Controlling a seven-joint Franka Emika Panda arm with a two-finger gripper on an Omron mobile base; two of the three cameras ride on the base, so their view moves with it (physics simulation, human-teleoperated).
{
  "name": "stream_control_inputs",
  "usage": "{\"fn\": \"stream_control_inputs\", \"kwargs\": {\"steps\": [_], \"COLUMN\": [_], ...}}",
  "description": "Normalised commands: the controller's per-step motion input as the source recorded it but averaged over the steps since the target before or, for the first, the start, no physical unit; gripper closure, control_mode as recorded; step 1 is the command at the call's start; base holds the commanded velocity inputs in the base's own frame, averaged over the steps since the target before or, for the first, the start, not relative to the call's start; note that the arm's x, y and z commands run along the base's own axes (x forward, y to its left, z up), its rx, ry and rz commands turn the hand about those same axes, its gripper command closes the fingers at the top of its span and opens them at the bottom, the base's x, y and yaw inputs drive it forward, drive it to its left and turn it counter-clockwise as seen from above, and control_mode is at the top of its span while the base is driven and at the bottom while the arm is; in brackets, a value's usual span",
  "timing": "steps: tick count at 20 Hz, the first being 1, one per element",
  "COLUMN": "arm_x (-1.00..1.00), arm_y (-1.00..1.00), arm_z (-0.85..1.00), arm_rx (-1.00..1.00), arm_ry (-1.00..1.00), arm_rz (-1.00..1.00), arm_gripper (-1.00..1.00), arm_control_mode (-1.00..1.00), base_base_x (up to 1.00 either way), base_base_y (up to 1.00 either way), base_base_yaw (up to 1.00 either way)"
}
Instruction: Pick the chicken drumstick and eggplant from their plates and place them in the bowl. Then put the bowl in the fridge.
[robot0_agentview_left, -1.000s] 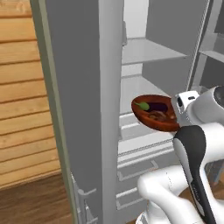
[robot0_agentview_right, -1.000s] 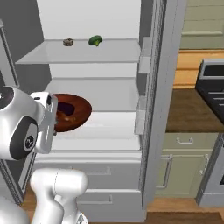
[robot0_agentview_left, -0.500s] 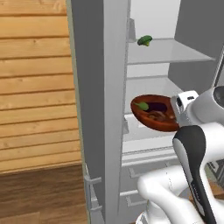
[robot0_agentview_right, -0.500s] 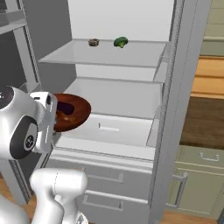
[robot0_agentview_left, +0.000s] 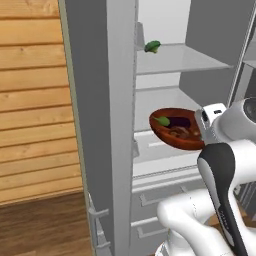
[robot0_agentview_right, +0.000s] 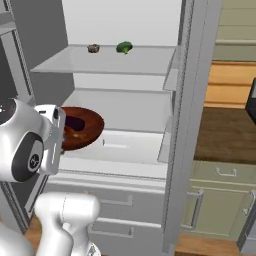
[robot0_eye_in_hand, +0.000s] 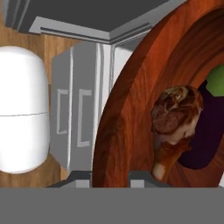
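My gripper (robot0_agentview_left: 201, 134) is shut on the near rim of the reddish-brown bowl (robot0_agentview_left: 176, 135), holding it level in front of the open grey fridge (robot0_agentview_left: 102, 105), above its lower white shelf (robot0_agentview_right: 127, 145). Inside the bowl lie the dark purple eggplant (robot0_agentview_left: 178, 121) with its green cap and the brown chicken drumstick (robot0_agentview_left: 179, 132). From the hand view, the bowl (robot0_eye_in_hand: 131, 100) stands close over the gripper (robot0_eye_in_hand: 109, 178), with the drumstick (robot0_eye_in_hand: 175, 116) beside the eggplant (robot0_eye_in_hand: 211, 127). The bowl (robot0_agentview_right: 82, 127) also shows past the gripper (robot0_agentview_right: 62, 136) in the right base view. The plates are out of view.
A broccoli (robot0_agentview_right: 124, 47) and a small brown item (robot0_agentview_right: 93, 48) sit on the upper fridge shelf (robot0_agentview_right: 130, 62). Fridge drawers (robot0_agentview_right: 117, 202) lie below the bowl. A wood-panelled wall (robot0_agentview_left: 30, 100) stands left of the fridge; green cabinets (robot0_agentview_right: 225, 192) and a counter stand to the right.
Both base views have shifted, so the base has moved and the fridge interior now sits more centrally. The bowl stays held in the same place relative to the arm.
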Motion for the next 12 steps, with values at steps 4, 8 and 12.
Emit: {"fn": "stream_control_inputs", "kwargs": {"steps": [4,8,12], "arm_x": [0.00,0.00,0.00], "arm_y": [0.00,0.00,0.00], "arm_z": [0.00,0.00,0.00], "arm_rx": [0.00,0.00,0.00], "arm_ry": [0.00,0.00,0.00], "arm_rz": [0.00,0.00,0.00], "arm_gripper": [1.00,1.00,1.00], "arm_control_mode": [1.00,1.00,1.00], "base_base_x": [0.44,0.70,0.22], "base_base_y": [0.00,0.00,-0.06], "base_base_yaw": [0.00,0.00,0.00]}}
